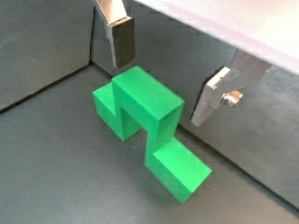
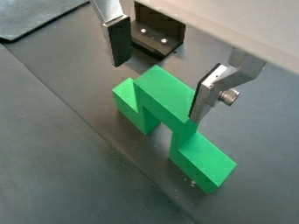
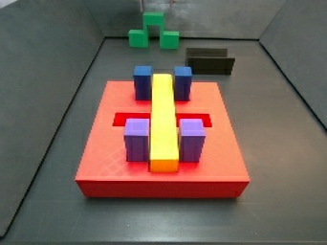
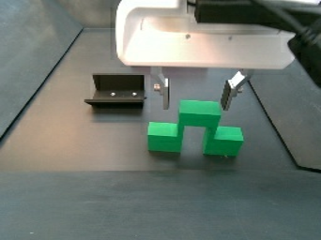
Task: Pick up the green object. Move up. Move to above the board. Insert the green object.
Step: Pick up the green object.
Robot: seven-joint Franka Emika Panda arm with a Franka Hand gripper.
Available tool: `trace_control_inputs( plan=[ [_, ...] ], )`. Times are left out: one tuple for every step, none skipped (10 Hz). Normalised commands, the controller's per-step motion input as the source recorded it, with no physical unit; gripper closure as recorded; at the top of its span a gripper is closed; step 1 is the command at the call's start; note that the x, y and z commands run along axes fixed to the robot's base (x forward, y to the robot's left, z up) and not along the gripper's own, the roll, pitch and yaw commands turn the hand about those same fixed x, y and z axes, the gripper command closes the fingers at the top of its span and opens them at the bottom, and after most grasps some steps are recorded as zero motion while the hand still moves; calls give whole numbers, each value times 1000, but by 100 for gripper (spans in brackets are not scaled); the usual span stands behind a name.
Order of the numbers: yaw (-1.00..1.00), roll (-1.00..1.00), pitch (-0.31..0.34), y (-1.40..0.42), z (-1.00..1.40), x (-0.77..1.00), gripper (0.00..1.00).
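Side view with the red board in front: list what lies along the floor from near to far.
Board with yellow bar between purple blocks and blue blocks → fixture → green object, with the end effector open above it.

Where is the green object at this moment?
In both side views the green object stands on the dark floor, away from the board, near the fixture, its raised middle below the open gripper's fingers.
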Motion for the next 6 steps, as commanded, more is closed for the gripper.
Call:
trace_control_inputs(
  plan=[
    [-9,-303,-63,0,-237,-157,0],
    [-14,-356,-59,0,-166,-123,0],
    [0,-354,-73,0,-46,-74,0],
    [-20,-229,-27,0,-126,-51,0],
    [-54,-61,0,0,-249,-11,0],
    [-106,23,64,40,-217,0,0]
  ],
)
